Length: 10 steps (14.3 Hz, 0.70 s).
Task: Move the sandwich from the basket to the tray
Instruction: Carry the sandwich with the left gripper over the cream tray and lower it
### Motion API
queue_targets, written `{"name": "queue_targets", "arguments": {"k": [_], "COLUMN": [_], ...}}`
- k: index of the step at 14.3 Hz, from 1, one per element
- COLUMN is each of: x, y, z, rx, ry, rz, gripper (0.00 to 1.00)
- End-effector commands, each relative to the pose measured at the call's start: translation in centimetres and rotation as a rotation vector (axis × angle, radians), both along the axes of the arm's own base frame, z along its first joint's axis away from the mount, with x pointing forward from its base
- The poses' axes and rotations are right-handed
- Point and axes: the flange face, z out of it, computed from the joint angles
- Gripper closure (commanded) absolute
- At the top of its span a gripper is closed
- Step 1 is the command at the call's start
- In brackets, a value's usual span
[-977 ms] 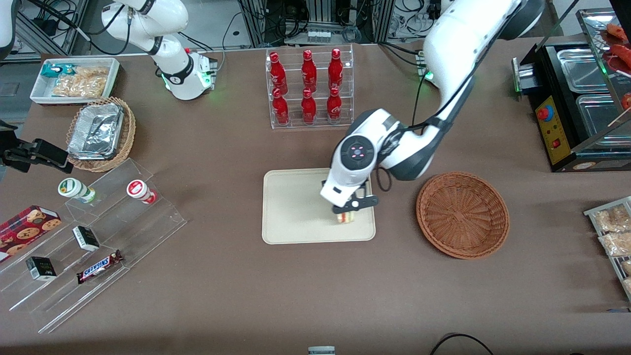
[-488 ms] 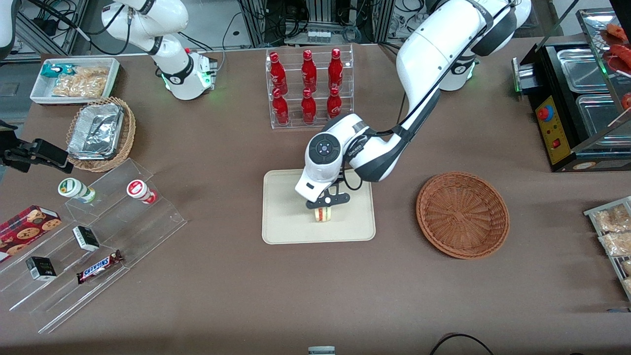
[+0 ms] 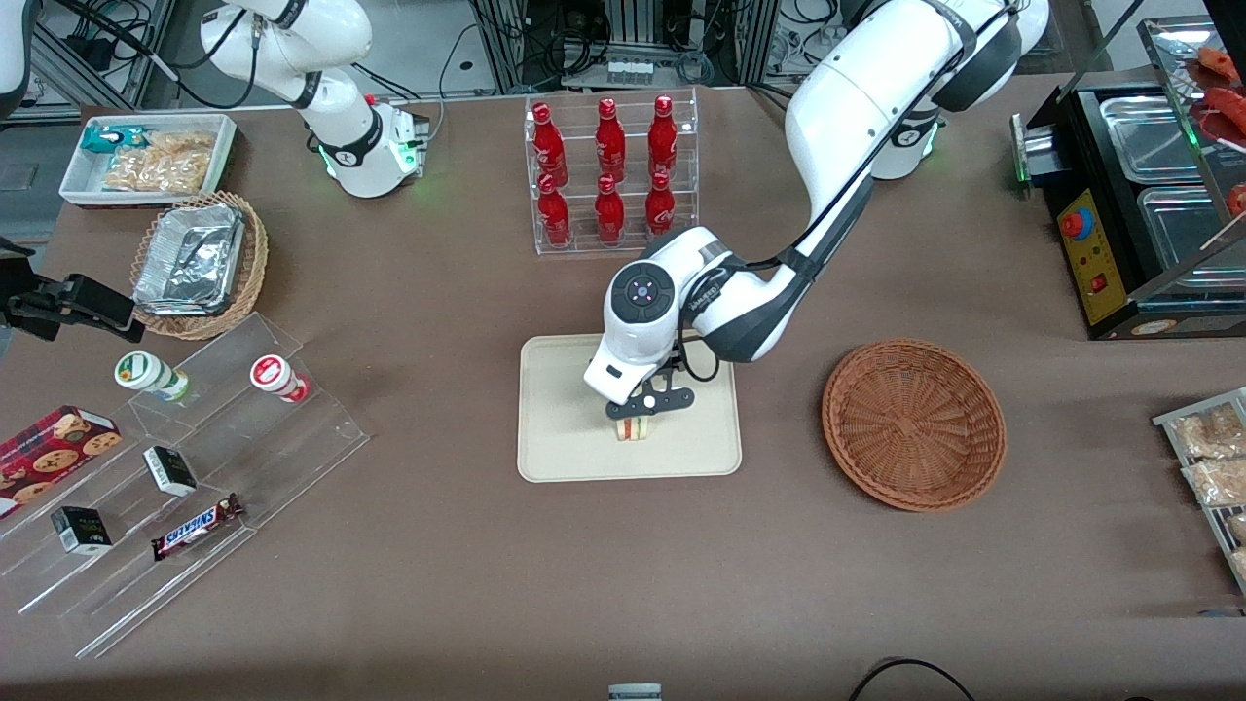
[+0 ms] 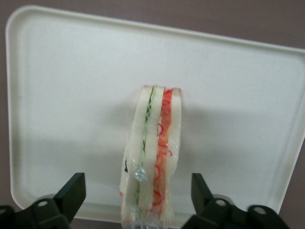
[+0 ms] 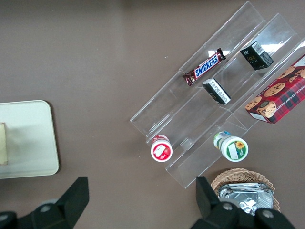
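The sandwich, a wrapped wedge of white bread with red and green layers, stands on edge on the cream tray, near the tray's middle. My left gripper hangs right above it. In the left wrist view the sandwich stands on the tray between the fingers of the gripper. The fingers are spread wide and clear of the wrapper on both sides. The reddish-brown basket lies empty beside the tray, toward the working arm's end. The tray's edge also shows in the right wrist view.
A clear rack of red bottles stands farther from the camera than the tray. A stepped acrylic display with snacks, a tan basket with foil containers and a white bin lie toward the parked arm's end. A black appliance stands at the working arm's end.
My gripper carried the sandwich across the tray toward the parked arm's end. In the last half second it has hardly moved, and the sandwich sits slightly lower on the tray.
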Motion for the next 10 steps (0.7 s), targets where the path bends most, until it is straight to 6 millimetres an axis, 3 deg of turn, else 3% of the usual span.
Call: {"name": "queue_targets", "arguments": {"k": [1,4,5,7,10], "x": [1.2,3.3,3.2,4.7,4.9], "y": [1.2,6.3,7.9,12.6,17.3], "z": [3.1,7.9,8.9,10.0,11.9], "rx": [0.045,0.125,0.166,0.179,0.210], "ry": [-0.087,-0.082,-0.059,-0.055,-0.057], "rz": [-0.007,0.043,0.062,0.127,0.166], "gripper": [0.00,0.00,0.00,0.00,0.00]}}
